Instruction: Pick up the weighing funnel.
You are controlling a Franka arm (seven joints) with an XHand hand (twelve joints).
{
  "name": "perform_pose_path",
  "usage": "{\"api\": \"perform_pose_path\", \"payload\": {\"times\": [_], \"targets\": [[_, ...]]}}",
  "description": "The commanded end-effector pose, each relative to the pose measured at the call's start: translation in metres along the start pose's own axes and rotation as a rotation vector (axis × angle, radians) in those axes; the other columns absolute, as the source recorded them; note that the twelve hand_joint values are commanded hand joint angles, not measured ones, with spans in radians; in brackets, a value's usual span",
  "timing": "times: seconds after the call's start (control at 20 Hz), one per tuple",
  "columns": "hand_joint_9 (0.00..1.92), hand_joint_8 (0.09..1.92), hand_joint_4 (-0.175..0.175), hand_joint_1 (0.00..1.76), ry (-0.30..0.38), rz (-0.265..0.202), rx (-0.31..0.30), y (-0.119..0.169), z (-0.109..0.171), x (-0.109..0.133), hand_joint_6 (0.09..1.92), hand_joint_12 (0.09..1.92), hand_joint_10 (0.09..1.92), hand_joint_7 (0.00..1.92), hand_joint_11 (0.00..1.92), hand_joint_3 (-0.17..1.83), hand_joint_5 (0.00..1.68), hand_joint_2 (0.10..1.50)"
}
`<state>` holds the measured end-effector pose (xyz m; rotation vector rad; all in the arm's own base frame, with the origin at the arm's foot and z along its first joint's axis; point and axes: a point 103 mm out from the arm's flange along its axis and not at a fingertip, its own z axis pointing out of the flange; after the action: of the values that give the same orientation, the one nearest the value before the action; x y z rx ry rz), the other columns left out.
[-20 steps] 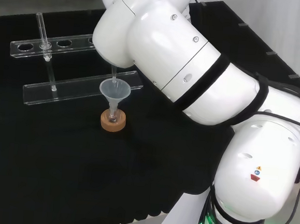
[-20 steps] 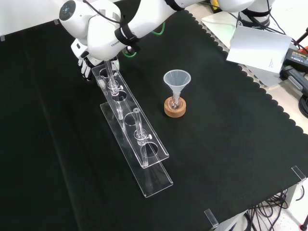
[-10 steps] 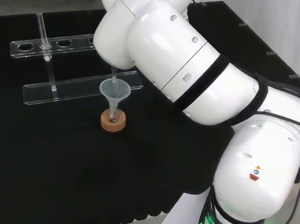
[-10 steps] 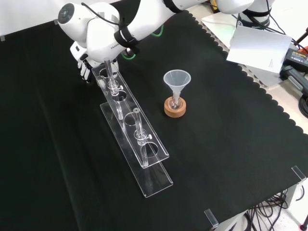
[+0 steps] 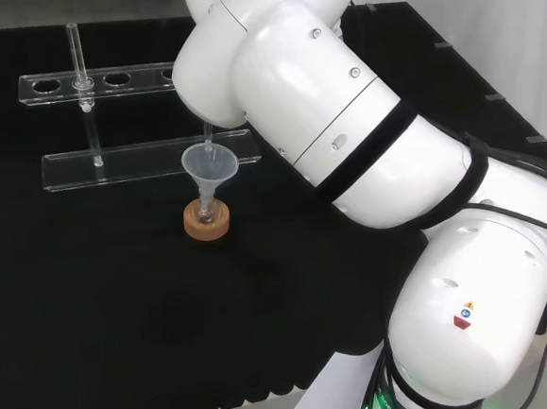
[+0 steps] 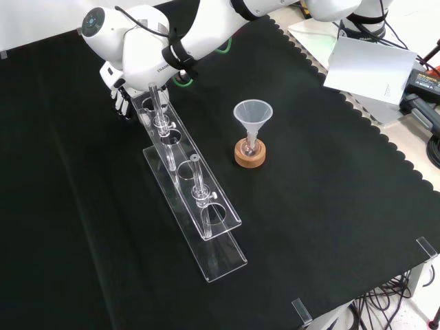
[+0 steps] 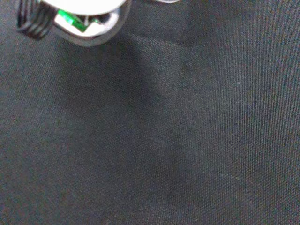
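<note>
In the front view the hand (image 6: 119,97) hangs low over the cloth at the far end of the clear rack (image 6: 206,227), mostly hidden behind the arm's white link (image 6: 137,41). The wrist view looks straight down at bare black cloth (image 7: 178,140), with a blurred white part of the hand (image 7: 84,21) at its edge. The big funnel (image 6: 253,114) stands mouth up in a small flask on a cork ring (image 6: 249,155), well apart from the hand. In the head view the funnel (image 5: 209,164) stands just left of the arm's links.
The clear rack (image 5: 122,79) carries thin glass rods, one (image 6: 197,180) near its middle and one (image 6: 157,106) close to the hand. In the front view, papers and cables (image 6: 375,65) lie beyond the cloth's scalloped right edge.
In the front view the arm's link and the hand have crept slightly to the left. The funnel and the rack have not moved.
</note>
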<state>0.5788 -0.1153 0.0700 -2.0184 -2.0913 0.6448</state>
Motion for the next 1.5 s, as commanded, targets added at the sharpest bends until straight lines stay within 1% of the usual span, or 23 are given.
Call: {"api": "perform_pose_path", "payload": {"times": [0.05,0.25,0.35,0.4,0.45,0.5,0.55,0.6,0.65,0.8,0.9,1.2,1.5], "targets": [[0.86,0.63,0.032,0.95,-0.002,0.004,0.006,0.0,0.003,-0.001,0.69,1.28,0.44,0.59,0.59,0.63,0.78,0.62],[0.86,0.63,0.032,0.95,-0.002,0.002,0.009,0.001,0.005,0.001,0.7,1.28,0.44,0.59,0.59,0.63,0.78,0.62],[0.86,0.63,0.039,0.95,-0.002,0.003,0.007,0.001,0.005,0.001,0.71,1.27,0.44,0.59,0.59,0.63,0.8,0.62],[0.86,0.63,0.052,0.95,-0.004,0.004,0.002,0.001,0.005,0.0,0.71,1.27,0.44,0.6,0.6,0.63,0.82,0.62],[0.87,0.63,0.075,0.95,-0.01,0.007,-0.009,0.001,0.004,0.0,0.71,1.27,0.44,0.61,0.6,0.63,0.89,0.63],[0.88,0.63,0.115,0.99,-0.013,0.013,-0.023,0.001,0.004,0.0,0.73,1.27,0.44,0.62,0.6,0.54,0.99,0.71],[0.9,0.63,0.143,1.03,-0.022,0.018,-0.033,0.0,0.002,0.0,0.74,1.27,0.44,0.64,0.62,0.48,1.08,0.76],[0.92,0.62,0.16,1.06,-0.025,0.023,-0.042,0.0,0.001,0.0,0.72,1.25,0.43,0.67,0.63,0.47,1.14,0.77],[0.94,0.61,0.168,1.08,-0.033,0.027,-0.046,-0.001,0.0,0.0,0.72,1.24,0.43,0.69,0.65,0.49,1.18,0.76],[0.99,0.58,0.175,1.1,-0.046,0.035,-0.052,-0.003,-0.008,-0.002,0.75,1.22,0.39,0.74,0.69,0.58,1.21,0.72],[1.01,0.58,0.175,1.1,-0.041,0.039,-0.06,-0.005,-0.013,-0.004,0.75,1.19,0.38,0.75,0.73,0.6,1.21,0.71],[1.04,0.58,0.175,1.1,-0.004,0.048,-0.07,-0.016,-0.026,-0.015,0.74,1.16,0.37,0.76,0.78,0.6,1.22,0.7],[1.05,0.58,0.175,1.1,-0.005,0.059,-0.071,-0.028,-0.033,-0.02,0.74,1.15,0.36,0.76,0.8,0.6,1.22,0.7]]}}
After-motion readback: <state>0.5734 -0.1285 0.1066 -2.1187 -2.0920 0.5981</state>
